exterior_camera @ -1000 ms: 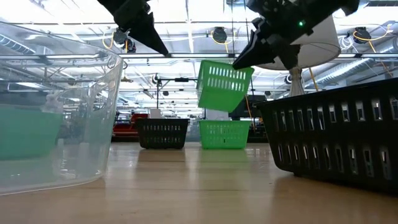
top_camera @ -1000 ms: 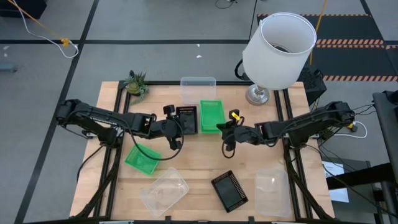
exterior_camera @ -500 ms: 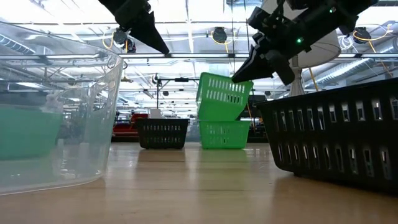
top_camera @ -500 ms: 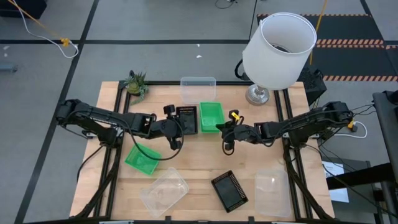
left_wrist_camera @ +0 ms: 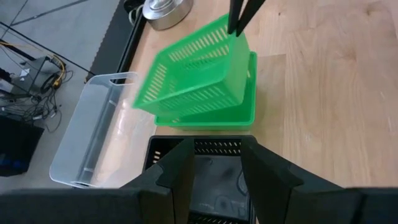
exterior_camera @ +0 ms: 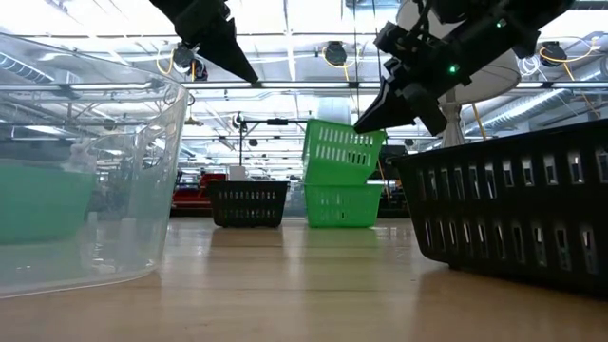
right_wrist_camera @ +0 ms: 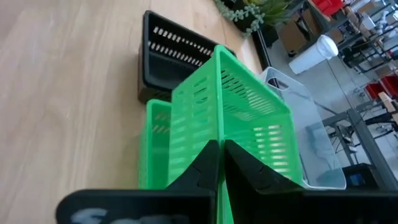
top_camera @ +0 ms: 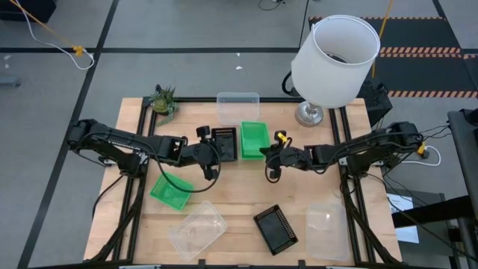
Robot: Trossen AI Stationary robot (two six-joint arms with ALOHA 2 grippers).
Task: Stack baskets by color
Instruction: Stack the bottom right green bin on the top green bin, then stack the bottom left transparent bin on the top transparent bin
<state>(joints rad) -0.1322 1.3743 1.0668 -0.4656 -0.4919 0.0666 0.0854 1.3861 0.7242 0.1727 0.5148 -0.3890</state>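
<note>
Our right gripper (top_camera: 271, 155) is pinched shut on the rim of a tilted green basket (exterior_camera: 342, 152), which sits partly nested in a second green basket (exterior_camera: 342, 204) that stands flat on the worktop (top_camera: 239, 198). In the low view the held basket leans, one end higher than the other, not yet seated level. Just beside this pair, on its left in the high view, stands a black basket (top_camera: 225, 143).

Our left gripper (top_camera: 218, 152) hovers over that black basket with its jaws partly apart and nothing between them.

Behind the green pair, near the far edge of the worktop, lies a clear basket (top_camera: 237, 103). A plant figure (top_camera: 163, 101) sits at the far left corner, and the lamp (top_camera: 332, 60) stands at the far right, its base near the right arm.

Toward the near edge we see a third green basket (top_camera: 171, 191) on the left, another clear basket (top_camera: 197, 228) beside it, a second black basket (top_camera: 275, 228) near the middle, and a third clear basket (top_camera: 327, 224) on the right. Bare wood lies open across the middle strip between the two arms and the near row.

We can read no label or writing on any basket.
</note>
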